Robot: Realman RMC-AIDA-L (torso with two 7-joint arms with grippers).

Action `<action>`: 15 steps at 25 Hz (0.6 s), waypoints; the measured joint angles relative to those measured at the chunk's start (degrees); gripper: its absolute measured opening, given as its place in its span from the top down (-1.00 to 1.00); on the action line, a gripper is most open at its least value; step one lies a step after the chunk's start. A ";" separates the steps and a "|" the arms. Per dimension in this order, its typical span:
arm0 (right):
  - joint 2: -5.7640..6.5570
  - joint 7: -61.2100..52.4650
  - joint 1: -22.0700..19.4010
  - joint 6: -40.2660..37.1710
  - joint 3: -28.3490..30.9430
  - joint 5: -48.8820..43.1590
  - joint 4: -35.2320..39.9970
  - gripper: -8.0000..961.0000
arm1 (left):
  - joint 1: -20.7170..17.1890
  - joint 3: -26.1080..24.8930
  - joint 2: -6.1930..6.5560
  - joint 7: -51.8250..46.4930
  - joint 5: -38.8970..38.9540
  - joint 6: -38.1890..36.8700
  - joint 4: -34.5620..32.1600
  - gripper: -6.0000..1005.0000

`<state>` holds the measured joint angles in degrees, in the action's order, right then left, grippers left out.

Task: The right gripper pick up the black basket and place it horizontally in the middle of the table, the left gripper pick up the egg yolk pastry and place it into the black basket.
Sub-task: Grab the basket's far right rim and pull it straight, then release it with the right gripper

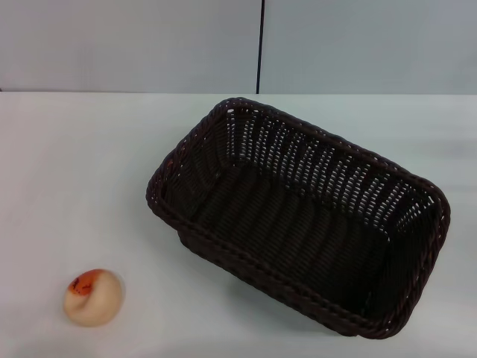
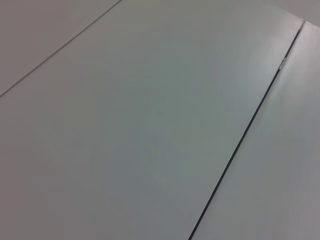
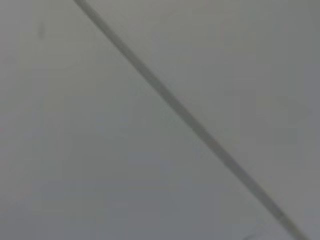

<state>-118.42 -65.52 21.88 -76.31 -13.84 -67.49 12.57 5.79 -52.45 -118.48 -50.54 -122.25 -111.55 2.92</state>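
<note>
Pastry first: the egg yolk pastry (image 1: 92, 297) sits close to the robot on its left side, alone on the white worktop (image 1: 67, 186), with its orange-red mark facing up. It is round, so I think it could roll away if a gripper bumps it from the side, and it looks soft, so a hard squeeze might squash it.

Farther back and to the right sits the black basket (image 1: 298, 216). It is upright and open, but it lies slanted, not straight across. It is well apart from the pastry. Its sides are full of holes and its rim is thick, so a grab on one edge might slip or tip it, and it could end up crooked again.

Neither the left gripper nor the right gripper shows in any view. Both wrist views see only plain grey panels with a dark seam. So I cannot tell how the arms are held, or whether the grippers are released or clenched. Nothing is being held in view.
</note>
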 joint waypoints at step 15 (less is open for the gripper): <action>3.51 -36.29 2.11 -12.84 -9.63 -40.34 33.53 -0.54 | 0.00 1.93 -0.04 0.00 0.00 1.75 -0.22 -0.61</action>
<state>-114.91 -101.81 23.99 -89.14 -23.47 -107.83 46.10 5.80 -50.52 -118.51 -50.54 -122.25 -109.80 2.71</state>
